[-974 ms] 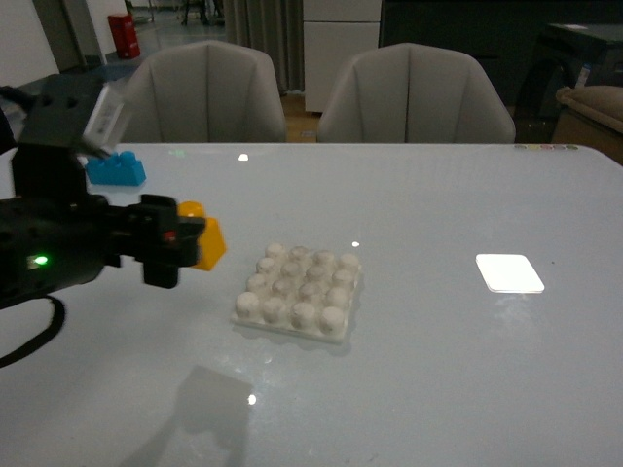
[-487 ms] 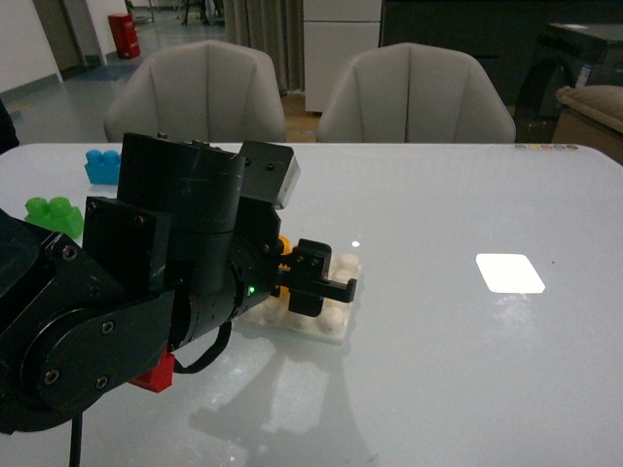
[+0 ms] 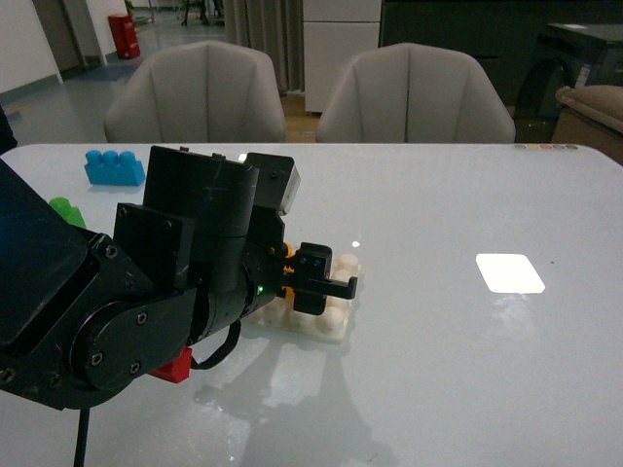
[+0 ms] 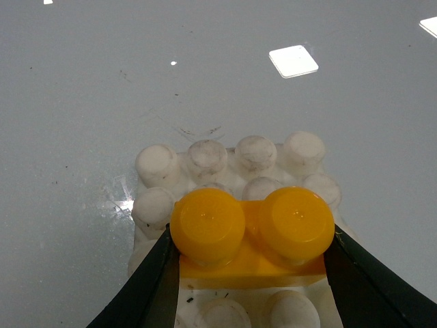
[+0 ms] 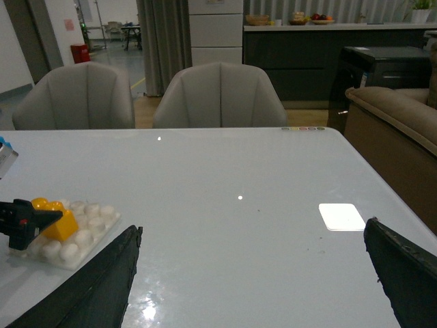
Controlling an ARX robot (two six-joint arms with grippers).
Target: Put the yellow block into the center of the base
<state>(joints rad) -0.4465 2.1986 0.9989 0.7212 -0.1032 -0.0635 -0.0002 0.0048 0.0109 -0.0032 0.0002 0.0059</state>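
Note:
My left gripper (image 3: 313,280) is shut on the yellow block (image 4: 251,232), a two-stud brick held between both black fingers (image 4: 147,287). It sits over the middle of the white studded base (image 4: 225,160). I cannot tell if it is pressed in. In the front view the arm hides most of the base (image 3: 336,316), and only an orange sliver of the block (image 3: 285,255) shows. The right wrist view shows the block (image 5: 58,220) on the base (image 5: 85,229) at far left. My right gripper (image 5: 252,273) is open and empty above bare table, well right of the base.
A blue three-stud brick (image 3: 115,167) lies at the back left, a green brick (image 3: 66,210) nearer, and a red brick (image 3: 173,365) under my left arm. A smooth white patch (image 3: 509,273) lies right of the base. Two chairs (image 3: 200,92) stand behind the table.
My left arm swung in from the far left with the yellow block to above the base. In the last half second it barely shifted.

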